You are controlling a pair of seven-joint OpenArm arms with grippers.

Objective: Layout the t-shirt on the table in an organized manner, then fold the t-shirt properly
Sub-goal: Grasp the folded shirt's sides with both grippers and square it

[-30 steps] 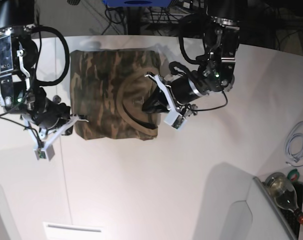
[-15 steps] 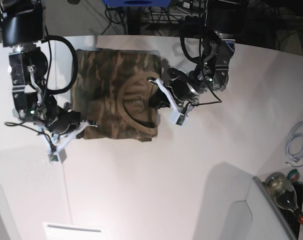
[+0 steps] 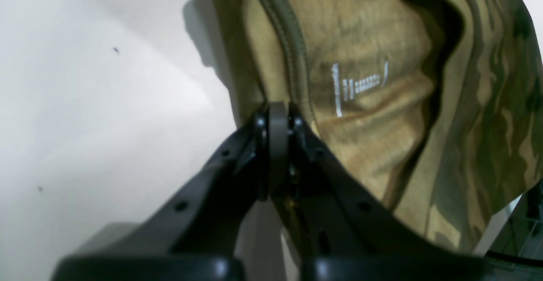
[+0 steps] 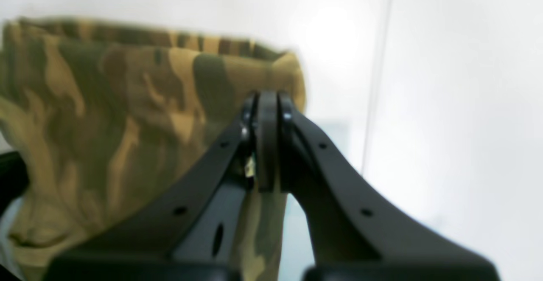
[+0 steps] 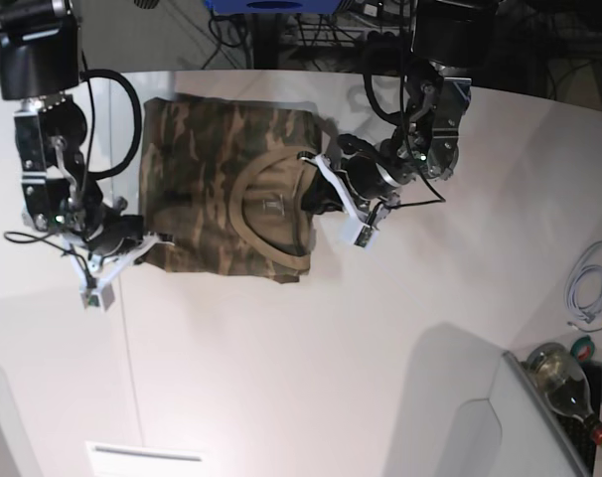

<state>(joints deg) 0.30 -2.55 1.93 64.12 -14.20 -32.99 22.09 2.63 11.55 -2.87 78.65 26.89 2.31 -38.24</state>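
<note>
Overhead, the base view takes in a broad white table (image 5: 311, 348) with a thin dark seam down its left part, backed by a dim tangle of cables and a blue object at the far edge; a coiled white cable (image 5: 591, 283) lies at the right, and a green glass bottle (image 5: 567, 380) rests in the lower right corner. A camouflage t-shirt (image 5: 207, 184) lies folded into a rough rectangle toward the table's far side, its tan neck band curving across the right half. Two dark arms flank it: the left gripper (image 5: 319, 199) reaches in at the shirt's right edge beside the collar, and the right gripper (image 5: 147, 241) meets the lower left corner. Seen from the left wrist, the left gripper (image 3: 278, 111) is pinched tight on the t-shirt (image 3: 466, 102) at the edge of the neck opening, and this view shows the ribbed neck band (image 3: 292, 47) up close and white printed marks (image 3: 358, 85) inside the collar, with bare table (image 3: 93, 102) to the left. Viewed from the right wrist, though blurred, the right gripper (image 4: 267, 102) is clamped on a corner of the t-shirt (image 4: 118, 102), the cloth lying nearly flat on the table, while the table (image 4: 462, 102) shows its seam as a pale line to the right.
</note>
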